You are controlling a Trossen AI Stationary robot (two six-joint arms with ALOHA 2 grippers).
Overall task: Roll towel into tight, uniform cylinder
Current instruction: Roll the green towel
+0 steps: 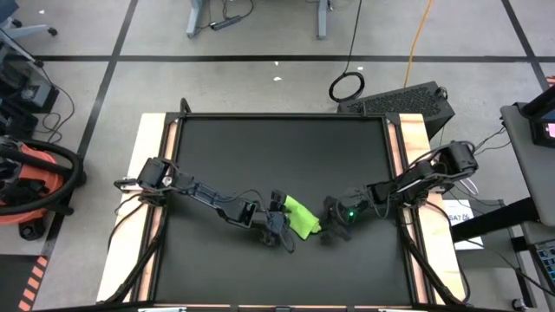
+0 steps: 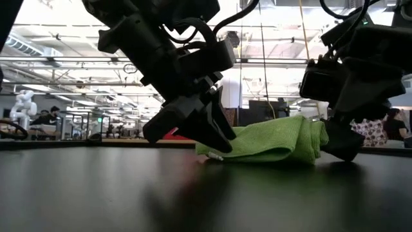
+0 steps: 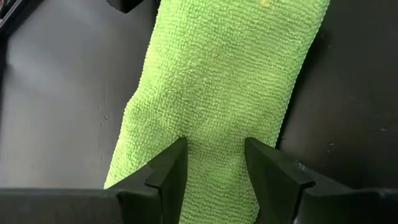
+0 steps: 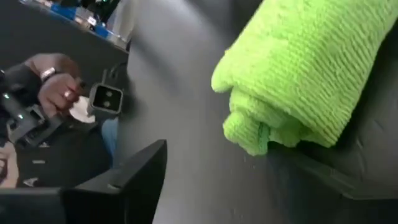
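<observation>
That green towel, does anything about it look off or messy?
A little. The towel is rolled up on the mat, but not evenly: the end near the right pincer is a thick bundle with layers poking out, while the end under the left pincer lies flatter.

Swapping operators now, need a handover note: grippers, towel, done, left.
Left gripper: fingers set astride one end of the towel, pressing into it.
Right gripper: open at the rolled end, not gripping.
Towel: on the black mat, front centre, between both grippers.
Done: folded into a narrow strip, roll started at the right gripper's end.
Left: finish rolling, tighten; the end layers look uneven.
</observation>
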